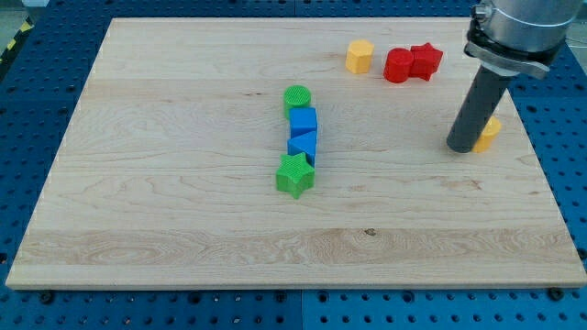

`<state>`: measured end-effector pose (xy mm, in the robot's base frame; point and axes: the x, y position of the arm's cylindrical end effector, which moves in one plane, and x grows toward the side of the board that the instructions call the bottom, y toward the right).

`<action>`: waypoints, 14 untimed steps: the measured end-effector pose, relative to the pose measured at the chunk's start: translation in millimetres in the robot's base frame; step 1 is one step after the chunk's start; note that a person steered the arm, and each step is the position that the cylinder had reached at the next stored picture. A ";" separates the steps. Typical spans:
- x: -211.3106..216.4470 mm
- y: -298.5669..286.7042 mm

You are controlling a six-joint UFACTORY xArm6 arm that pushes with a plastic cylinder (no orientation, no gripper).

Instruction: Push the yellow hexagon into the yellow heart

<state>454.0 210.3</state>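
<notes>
Yellow hexagon [359, 56] well apart from yellow heart [489, 130] | tip [462, 147] touching heart, no gripper, grasps nothing | push not begun

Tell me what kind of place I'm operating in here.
Probably a robotics lab test bench: a pale wooden board lies on a blue perforated metal table, scattered with small coloured plastic blocks such as the yellow hexagon, with my tip resting on it.

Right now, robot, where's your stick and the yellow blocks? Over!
My tip down on board, touching yellow heart, which it partly hides. Yellow hexagon apart, toward view's top left. Red blocks beside the hexagon, one partly between it and heart.
</notes>
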 end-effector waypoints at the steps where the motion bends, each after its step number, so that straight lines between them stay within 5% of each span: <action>1: 0.0 -0.8; 2: -10.4 -41.9; 6: -163.4 -208.8; 8: -218.5 -164.9; 10: -147.7 -105.6; 13: -127.5 -143.5; 14: -118.9 -85.1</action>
<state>335.2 125.2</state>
